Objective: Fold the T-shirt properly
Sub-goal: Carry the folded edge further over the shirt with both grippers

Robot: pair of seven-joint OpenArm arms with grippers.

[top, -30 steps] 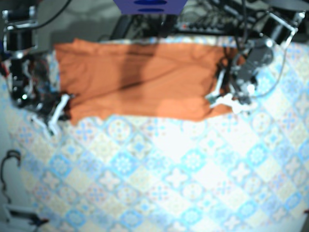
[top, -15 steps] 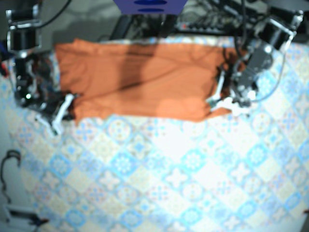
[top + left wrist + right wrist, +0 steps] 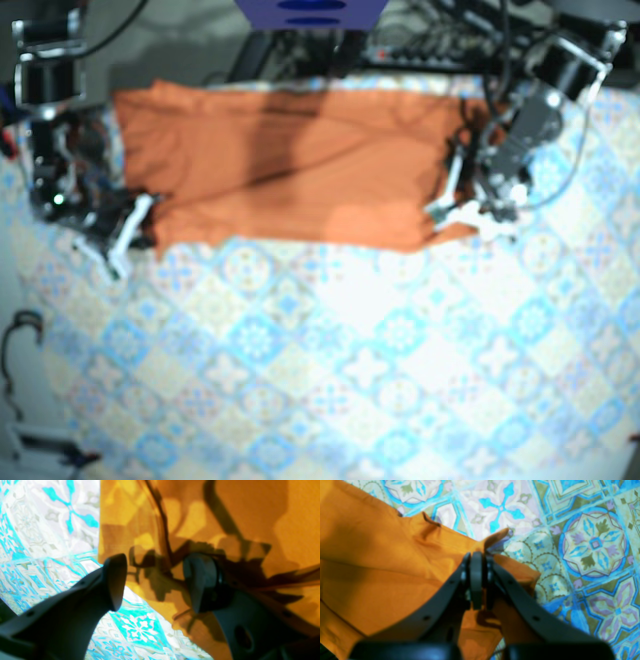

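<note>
The right gripper (image 3: 477,562) was clamped on a lower corner of the shirt (image 3: 382,555), at the left of the overhead view. The left gripper (image 3: 157,580) stood spread and held nothing, straddling the shirt's lower edge at the right. The shirt lay along the top of the tablecloth (image 3: 380,370), its long axis left to right between them. I judged the left one had to close before any lift.

Right dark grey two-finger gripper (image 3: 476,560): jaws are pressing tightly together, pinching a raised edge of the orange fabric T-shirt (image 3: 382,562). Left dark grey two-finger gripper (image 3: 157,582): jaws are standing wide apart, rounded fingertips (image 3: 115,580) pointing forward and down.
</note>
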